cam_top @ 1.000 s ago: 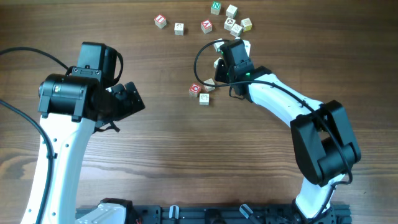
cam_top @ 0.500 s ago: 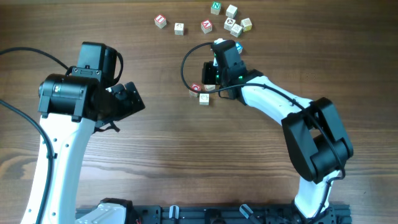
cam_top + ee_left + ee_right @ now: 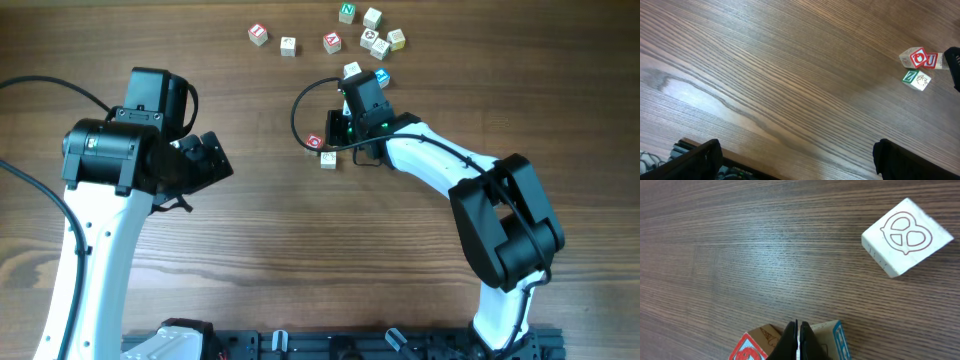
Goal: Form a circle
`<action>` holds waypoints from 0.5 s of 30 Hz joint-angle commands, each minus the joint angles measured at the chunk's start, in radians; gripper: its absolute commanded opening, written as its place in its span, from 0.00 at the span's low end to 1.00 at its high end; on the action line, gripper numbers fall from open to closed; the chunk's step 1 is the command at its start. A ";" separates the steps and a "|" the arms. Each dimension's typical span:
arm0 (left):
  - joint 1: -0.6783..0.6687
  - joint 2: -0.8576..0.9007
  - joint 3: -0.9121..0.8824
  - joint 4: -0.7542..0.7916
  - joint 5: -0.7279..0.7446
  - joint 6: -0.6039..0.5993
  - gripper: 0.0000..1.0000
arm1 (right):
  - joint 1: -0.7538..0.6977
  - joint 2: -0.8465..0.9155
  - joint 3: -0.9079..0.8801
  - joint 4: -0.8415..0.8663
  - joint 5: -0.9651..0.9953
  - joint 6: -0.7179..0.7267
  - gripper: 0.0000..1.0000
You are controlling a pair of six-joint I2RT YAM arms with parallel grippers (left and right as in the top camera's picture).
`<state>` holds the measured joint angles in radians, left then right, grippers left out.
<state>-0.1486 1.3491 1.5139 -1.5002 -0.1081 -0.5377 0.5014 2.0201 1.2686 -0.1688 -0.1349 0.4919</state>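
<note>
Surface: we see a brown wood-grain table (image 3: 260,260) under both arms.
Left arm: the left arm (image 3: 100,165) is white with black joints and stands at the left side of the table.
Left pincer: the left gripper (image 3: 212,160) has its jaws spread wide. In its wrist view we find nothing between the two dark fingers (image 3: 695,160), only wood, and it is well apart from every cube.
Task's thing: the circle (image 3: 322,150) is a loose group of more than three cubes near the table's middle. We make out a red-faced cube (image 3: 918,57) touching a U cube (image 3: 931,60), with a green Z cube (image 3: 916,79) just below them.
Right pincer: the right gripper (image 3: 343,130) is pressed fully closed and holds nothing. In its wrist view we see its tip (image 3: 797,330) poised between the red-faced cube and a blue-lettered one; we cannot tell if it touches either. A pale cube with a pretzel drawing (image 3: 905,235) lies apart from those two.
Scatter: loose lettered cubes (image 3: 372,30) in red, green and teal lie along the far edge.
Right arm: the right arm (image 3: 510,220) reaches in from the right.
</note>
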 commanded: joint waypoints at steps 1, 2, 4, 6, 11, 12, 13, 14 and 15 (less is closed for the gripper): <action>0.000 -0.006 0.003 -0.001 -0.017 -0.017 1.00 | 0.008 0.018 0.015 -0.008 -0.024 -0.010 0.05; 0.000 -0.006 0.003 -0.001 -0.017 -0.017 1.00 | 0.012 0.017 0.015 -0.011 -0.024 -0.010 0.05; 0.000 -0.006 0.003 -0.001 -0.017 -0.017 1.00 | 0.016 0.015 0.015 -0.018 -0.023 -0.010 0.05; 0.000 -0.006 0.003 -0.001 -0.017 -0.017 1.00 | 0.018 0.014 0.015 -0.026 -0.023 -0.010 0.05; 0.000 -0.006 0.003 -0.001 -0.017 -0.017 1.00 | 0.019 0.013 0.015 -0.041 -0.020 0.005 0.04; 0.000 -0.006 0.003 -0.001 -0.017 -0.017 1.00 | 0.019 0.013 0.015 -0.034 -0.019 0.004 0.04; 0.000 -0.006 0.003 -0.001 -0.017 -0.017 1.00 | 0.019 0.010 0.015 -0.023 -0.019 0.000 0.05; 0.000 -0.006 0.003 -0.001 -0.017 -0.017 1.00 | 0.019 0.004 0.016 -0.008 -0.014 -0.010 0.05; 0.000 -0.006 0.003 -0.001 -0.017 -0.017 1.00 | 0.019 -0.005 0.017 0.007 -0.007 -0.023 0.04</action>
<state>-0.1486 1.3491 1.5139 -1.5005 -0.1081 -0.5377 0.5148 2.0201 1.2728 -0.1898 -0.1417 0.4923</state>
